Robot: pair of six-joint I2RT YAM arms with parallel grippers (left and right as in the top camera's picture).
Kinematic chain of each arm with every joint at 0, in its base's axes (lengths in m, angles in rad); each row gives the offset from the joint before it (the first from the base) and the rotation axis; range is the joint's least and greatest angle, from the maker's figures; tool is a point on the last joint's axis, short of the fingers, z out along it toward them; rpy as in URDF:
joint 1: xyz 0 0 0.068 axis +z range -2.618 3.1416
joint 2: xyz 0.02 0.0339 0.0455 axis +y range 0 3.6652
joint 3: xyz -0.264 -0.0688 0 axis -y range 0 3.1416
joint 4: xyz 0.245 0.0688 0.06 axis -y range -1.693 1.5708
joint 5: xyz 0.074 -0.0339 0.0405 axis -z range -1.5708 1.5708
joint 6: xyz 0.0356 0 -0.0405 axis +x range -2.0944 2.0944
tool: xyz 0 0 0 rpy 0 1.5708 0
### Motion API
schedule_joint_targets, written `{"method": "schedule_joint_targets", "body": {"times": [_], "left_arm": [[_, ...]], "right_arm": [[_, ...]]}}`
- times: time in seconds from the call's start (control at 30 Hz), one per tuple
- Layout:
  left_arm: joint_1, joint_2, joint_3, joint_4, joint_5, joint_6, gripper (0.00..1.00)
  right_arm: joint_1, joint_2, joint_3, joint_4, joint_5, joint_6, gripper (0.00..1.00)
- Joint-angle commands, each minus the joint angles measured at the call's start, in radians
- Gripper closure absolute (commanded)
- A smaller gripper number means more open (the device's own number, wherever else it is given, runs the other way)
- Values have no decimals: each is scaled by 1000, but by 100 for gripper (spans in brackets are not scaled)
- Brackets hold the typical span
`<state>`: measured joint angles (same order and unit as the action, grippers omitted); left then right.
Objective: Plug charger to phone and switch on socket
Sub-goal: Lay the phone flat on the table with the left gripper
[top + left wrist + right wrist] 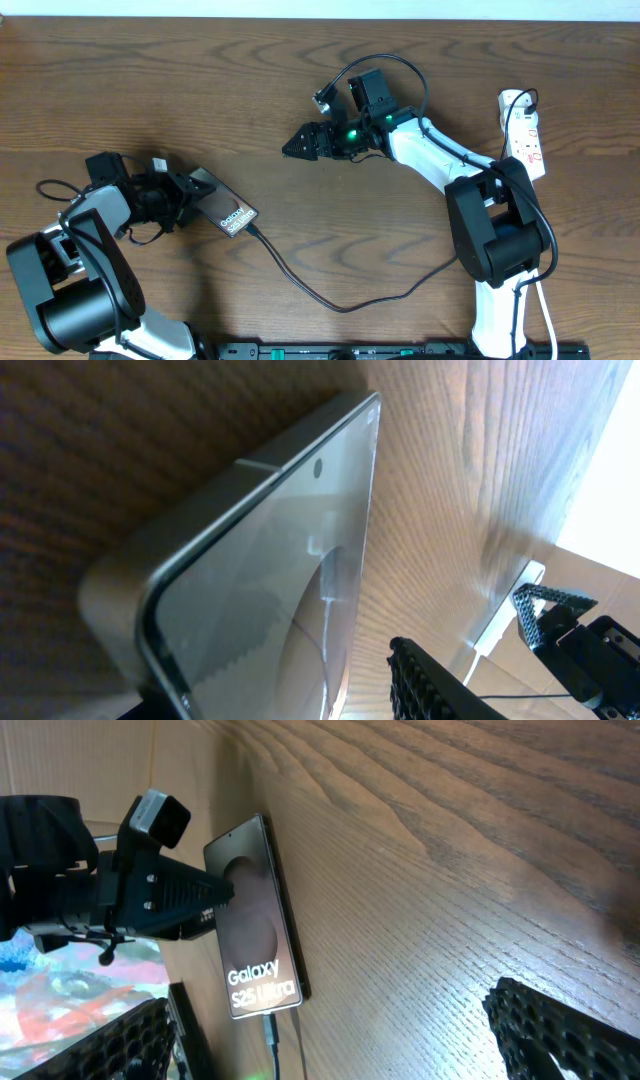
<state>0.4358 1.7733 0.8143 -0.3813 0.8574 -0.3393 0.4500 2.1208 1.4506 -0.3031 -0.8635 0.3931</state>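
Note:
The phone (228, 210) lies on the wood table left of centre, its screen showing "Galaxy S25 Ultra" (255, 930). The charger, a thin black cable (340, 305), runs from the right side to the phone, and its plug (270, 1035) sits in the phone's bottom end. My left gripper (180, 195) is at the phone's top end. The phone (270, 580) lies between its spread fingers (290, 695), with a visible gap to the right finger. My right gripper (290, 148) is open and empty above the table's middle, pointing at the phone (330, 1000). The socket (528, 130) lies at the far right.
The socket's white cord (545, 310) runs down past the right arm's base (495, 240). The thicker black robot cable (390, 62) loops above the right wrist. The table's far edge runs along the top of the overhead view.

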Motion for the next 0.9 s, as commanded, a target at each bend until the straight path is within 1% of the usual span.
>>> {"method": "schedule_joint_targets", "body": {"times": [0.0, 0.3, 0.5, 0.87], "left_arm": [[0, 8, -3, -25, -111, 5, 53], [0, 8, -3, -39, -114, 5, 53], [0, 8, -3, -84, -194, -21, 53], [0, 8, -3, -110, -194, -21, 53]], "right_arm": [[-6, 4, 8, -5, -6, -25, 1], [-6, 4, 8, -5, -6, -25, 1], [-6, 4, 8, -5, -6, -25, 1], [-6, 4, 8, -5, -6, -25, 1]]}}
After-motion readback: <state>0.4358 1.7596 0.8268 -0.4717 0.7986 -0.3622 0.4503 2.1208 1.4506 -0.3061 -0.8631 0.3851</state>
